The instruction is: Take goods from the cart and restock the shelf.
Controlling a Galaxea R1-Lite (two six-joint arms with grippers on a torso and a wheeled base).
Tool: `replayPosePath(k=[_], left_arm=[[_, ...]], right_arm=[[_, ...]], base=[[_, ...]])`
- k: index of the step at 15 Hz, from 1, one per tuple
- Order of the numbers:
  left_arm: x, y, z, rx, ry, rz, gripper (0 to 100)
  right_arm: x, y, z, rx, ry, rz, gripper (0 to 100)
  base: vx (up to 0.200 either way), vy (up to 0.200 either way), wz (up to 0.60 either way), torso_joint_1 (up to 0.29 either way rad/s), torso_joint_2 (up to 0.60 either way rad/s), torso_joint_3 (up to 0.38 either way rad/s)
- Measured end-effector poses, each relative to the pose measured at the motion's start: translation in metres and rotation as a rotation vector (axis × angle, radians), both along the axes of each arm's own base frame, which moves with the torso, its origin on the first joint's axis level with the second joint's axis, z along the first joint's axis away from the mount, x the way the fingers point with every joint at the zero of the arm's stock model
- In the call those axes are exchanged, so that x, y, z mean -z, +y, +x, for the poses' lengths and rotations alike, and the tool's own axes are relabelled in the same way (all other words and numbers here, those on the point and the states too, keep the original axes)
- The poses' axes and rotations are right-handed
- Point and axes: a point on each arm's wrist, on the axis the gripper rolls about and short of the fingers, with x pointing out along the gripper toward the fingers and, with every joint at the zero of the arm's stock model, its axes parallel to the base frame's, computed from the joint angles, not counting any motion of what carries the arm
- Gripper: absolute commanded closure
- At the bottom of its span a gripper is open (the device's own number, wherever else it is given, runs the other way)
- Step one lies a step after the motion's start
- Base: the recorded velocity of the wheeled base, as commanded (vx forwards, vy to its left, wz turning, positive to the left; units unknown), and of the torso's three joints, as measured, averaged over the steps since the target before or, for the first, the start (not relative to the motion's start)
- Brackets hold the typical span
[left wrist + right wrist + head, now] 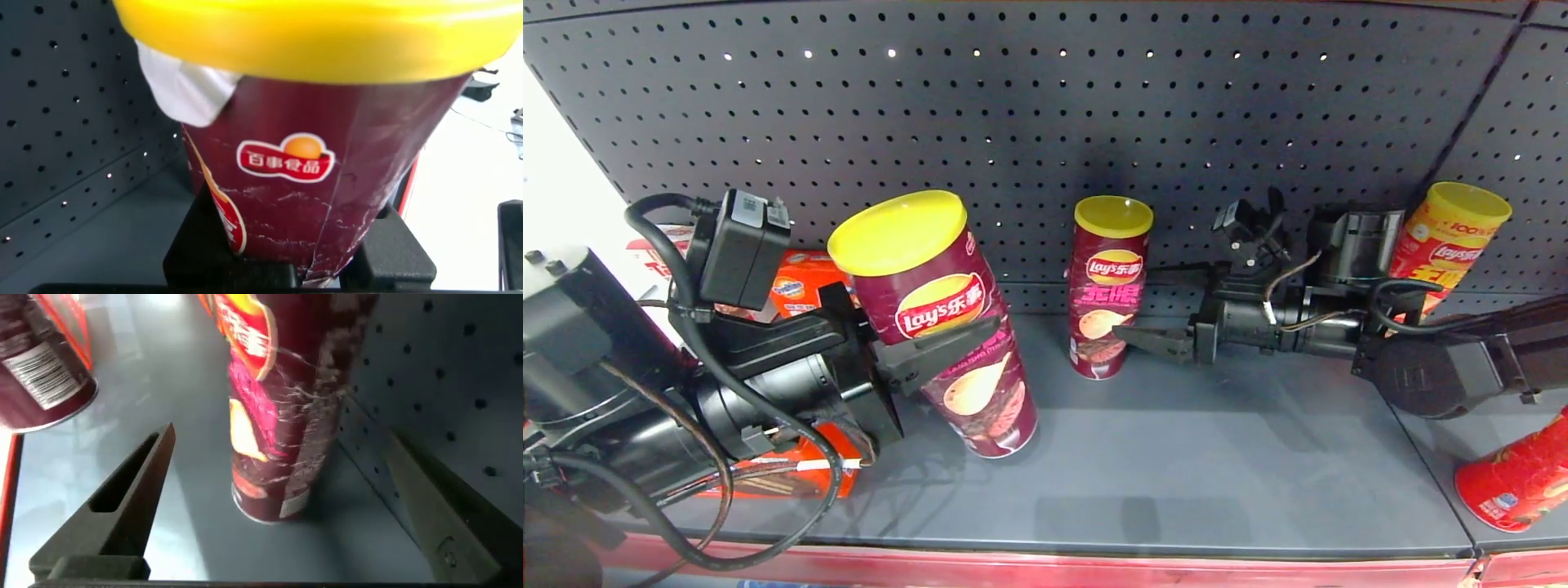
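Closed firmly with the left gripper [931, 339] around the middle of a maroon chip can [931, 278], yellow lid up, tilted, with lower end low over the shelf [1176, 474]. Spread wide at the right gripper [278, 439], holding nothing, one finger on each side of a second maroon can [1107, 286], upright near the pegboard [1094, 98]. Beyond, orange boxes [805, 287] at left.

We count maroon cardboard chip cans with yellow plastic lids [947, 327] [1107, 286]: 2 | we count red cardboard chip cans [1445, 237] [1519, 482]: 2 | we count orange cardboard boxes [800, 290] [768, 483]: 2 that we can tell apart
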Motion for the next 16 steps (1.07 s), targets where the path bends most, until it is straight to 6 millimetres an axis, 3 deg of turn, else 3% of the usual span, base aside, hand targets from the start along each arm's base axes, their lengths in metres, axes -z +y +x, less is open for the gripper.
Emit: replayPosePath(k=[9, 16], left_arm=[[0.000, 0.008, 0.004, -0.038, 0.000, 0.000, 100], [0.000, 0.010, 0.005, -0.046, -0.002, -0.001, 100]], right_arm=[[0.024, 0.019, -0.002, -0.021, 0.094, -0.017, 0], [0.036, 0.019, -0.023, 0.010, 0.137, -0.054, 0]], base=[[0.000, 0.000, 0.00, 0.000, 0.00, 0.000], [0.000, 0.000, 0.00, 0.000, 0.00, 0.000]])
